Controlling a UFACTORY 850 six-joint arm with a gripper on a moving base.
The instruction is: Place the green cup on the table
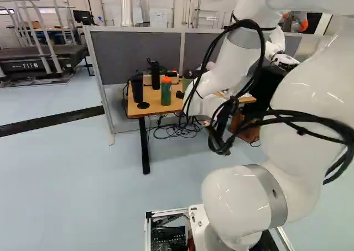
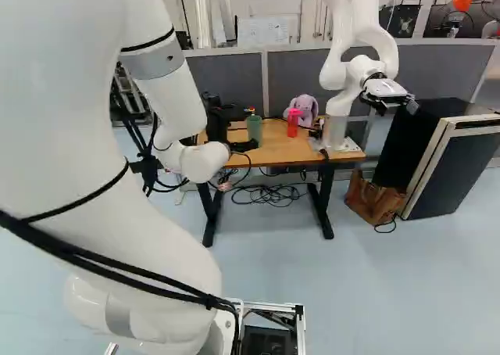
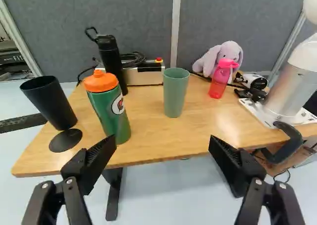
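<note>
In the right base view a dark part of my gripper (image 2: 244,145) shows beyond the white wrist, at the near side of the wooden table (image 2: 269,155). The wrist view has the gripper (image 3: 161,150) wide open, nothing between its fingers, short of the table's near edge. Ahead of the gap between them the green cup (image 3: 176,92) stands upright on the table (image 3: 198,131), apart from the fingers. That same green cup (image 2: 254,128) appears just behind the gripper in the right base view.
A green bottle with orange lid (image 3: 110,106) stands left of the cup, then a black cup (image 3: 49,102) and black disc (image 3: 66,140). Behind are a black bottle (image 3: 111,61) and a boxy device (image 3: 143,74). Rightward: pink bottle (image 3: 221,80), plush toy (image 3: 218,56), another robot (image 2: 340,73).
</note>
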